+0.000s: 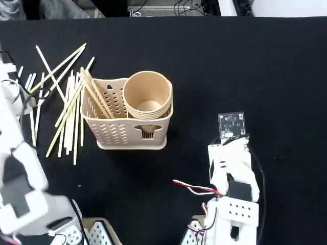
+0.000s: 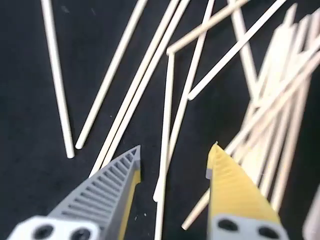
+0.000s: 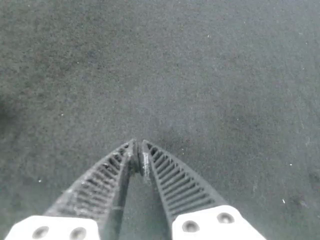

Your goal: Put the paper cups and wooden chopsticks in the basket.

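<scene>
A beige slotted basket stands left of the table's middle. Stacked paper cups fill its right half, and a few wooden chopsticks lean in its left half. Several loose chopsticks lie scattered on the black cloth just left of the basket. My left gripper hangs open low over this pile of loose chopsticks, one or two thin sticks running between its fingers, untouched as far as I can see. My right gripper is shut and holds nothing over bare black cloth; its arm rests at the lower right.
The left arm stands along the table's left edge beside the chopstick pile. Black cloth covers the whole table. Cables and dark gear lie past the far edge.
</scene>
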Robot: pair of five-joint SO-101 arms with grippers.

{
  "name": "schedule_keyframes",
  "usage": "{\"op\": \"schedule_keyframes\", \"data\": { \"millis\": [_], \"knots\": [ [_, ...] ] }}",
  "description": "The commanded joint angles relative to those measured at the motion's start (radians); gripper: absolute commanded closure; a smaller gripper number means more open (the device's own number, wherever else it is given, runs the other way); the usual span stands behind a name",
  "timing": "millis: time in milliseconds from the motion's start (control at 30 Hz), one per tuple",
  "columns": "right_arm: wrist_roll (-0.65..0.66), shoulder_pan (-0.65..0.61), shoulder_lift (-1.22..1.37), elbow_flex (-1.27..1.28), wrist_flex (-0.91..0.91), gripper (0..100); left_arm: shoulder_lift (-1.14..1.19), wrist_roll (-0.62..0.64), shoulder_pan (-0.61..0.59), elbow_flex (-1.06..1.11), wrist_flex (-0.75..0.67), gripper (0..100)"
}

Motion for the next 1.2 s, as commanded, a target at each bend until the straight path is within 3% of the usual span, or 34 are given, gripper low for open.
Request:
{"op": "schedule_keyframes", "data": {
  "millis": [0, 333, 533, 833, 1167],
  "knots": [
    [-0.005, 0.006, -0.015, -0.007, -0.014, 98.6, 0.258, -0.035, -0.021, -0.18, -0.003, 79],
    [-0.005, 0.006, -0.015, -0.007, -0.014, 98.6, 0.666, -0.032, -0.005, -0.414, -0.002, 79],
    [-0.005, 0.006, -0.015, -0.007, -0.014, 98.6, 0.761, -0.034, -0.005, -0.478, 0.003, 98],
    [-0.005, 0.006, -0.015, -0.007, -0.014, 98.6, 0.677, -0.041, -0.004, -0.479, 0.135, 97],
    [-0.005, 0.006, -0.015, -0.007, -0.014, 98.6, 0.276, -0.115, -0.002, -0.404, 0.396, 97]
  ]
}}
